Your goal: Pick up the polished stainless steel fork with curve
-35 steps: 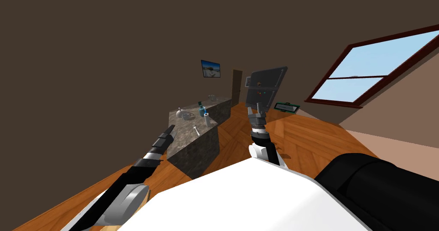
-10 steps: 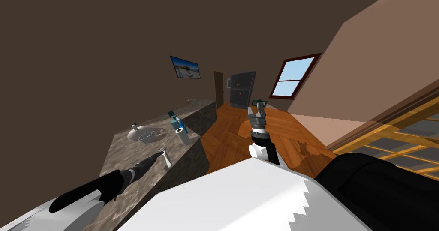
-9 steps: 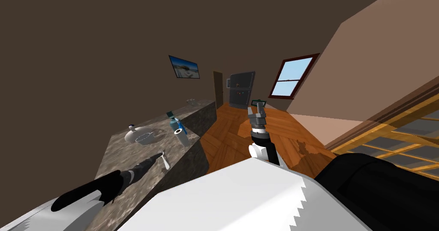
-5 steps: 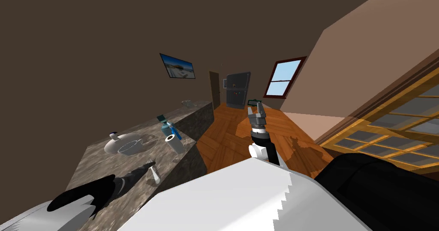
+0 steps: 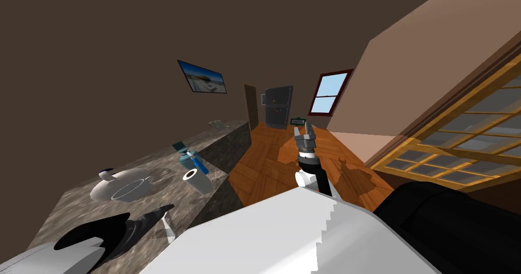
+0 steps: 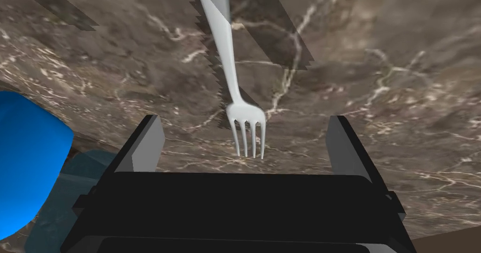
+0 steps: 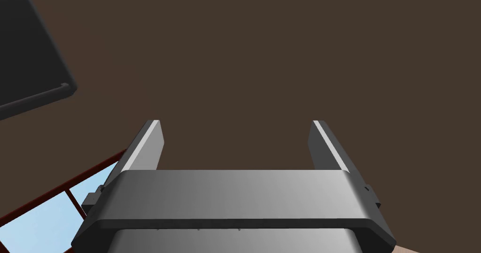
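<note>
Fingers [image 6: 148,142] of the left gripper [image 6: 243,121] gape wide, empty, astride the fork [image 6: 230,72], its handle end cut off.

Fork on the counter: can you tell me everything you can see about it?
The fork looks plain pale grey and smooth, with no shine drawn on it. It has four short prongs and a slim handle that widens toward its far end, which runs out of the left wrist view. It lies flat on the brown marbled counter, casting a dark shadow beside it. Its prongs point toward the left gripper, and it sits between the open fingers; neither finger touches it.
</note>
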### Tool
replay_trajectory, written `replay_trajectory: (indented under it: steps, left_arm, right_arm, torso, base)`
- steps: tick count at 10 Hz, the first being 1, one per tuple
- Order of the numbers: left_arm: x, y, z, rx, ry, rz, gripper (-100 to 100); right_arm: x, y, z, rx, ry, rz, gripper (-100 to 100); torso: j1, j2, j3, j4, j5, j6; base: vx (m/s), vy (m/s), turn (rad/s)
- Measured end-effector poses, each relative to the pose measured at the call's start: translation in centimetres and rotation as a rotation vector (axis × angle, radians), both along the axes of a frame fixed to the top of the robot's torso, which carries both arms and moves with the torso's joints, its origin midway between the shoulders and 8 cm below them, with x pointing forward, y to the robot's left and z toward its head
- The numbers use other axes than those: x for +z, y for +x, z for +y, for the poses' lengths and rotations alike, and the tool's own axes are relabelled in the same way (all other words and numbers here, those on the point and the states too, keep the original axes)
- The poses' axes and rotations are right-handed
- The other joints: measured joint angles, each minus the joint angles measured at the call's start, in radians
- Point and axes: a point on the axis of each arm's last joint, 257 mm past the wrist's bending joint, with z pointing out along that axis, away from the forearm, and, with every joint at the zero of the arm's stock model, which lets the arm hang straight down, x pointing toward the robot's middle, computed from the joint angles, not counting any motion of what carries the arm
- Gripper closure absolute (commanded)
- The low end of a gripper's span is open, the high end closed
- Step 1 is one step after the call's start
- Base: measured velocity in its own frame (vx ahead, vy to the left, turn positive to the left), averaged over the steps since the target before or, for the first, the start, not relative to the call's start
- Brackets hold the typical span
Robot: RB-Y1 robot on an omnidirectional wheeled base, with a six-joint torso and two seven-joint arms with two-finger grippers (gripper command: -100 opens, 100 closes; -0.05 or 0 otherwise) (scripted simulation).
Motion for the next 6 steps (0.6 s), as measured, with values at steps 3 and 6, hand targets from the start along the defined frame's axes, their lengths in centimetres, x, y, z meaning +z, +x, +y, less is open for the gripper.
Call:
replay_trajectory:
  steps: [3,6]
  left_arm:
    - [-0.5,-3.3,1.8,0.033,0.038,0.102,-100]
    - [-0.6,-4.1,2.3,0.043,0.047,0.128,-100]
  right_arm:
    - [0.0,0.0,0.0,0.0,0.0,0.0,0]
    - [0.0,0.0,0.0,0.0,0.0,0.0,0]
  torso:
    - [0.0,0.003,0.002,0.001,0.0,0.0]
    - [0.0,0.006,0.004,0.001,0.0,-0.001]
  base:
    - [0.04,-0.009,-0.064]
    - [0.001,0.003,-0.027]
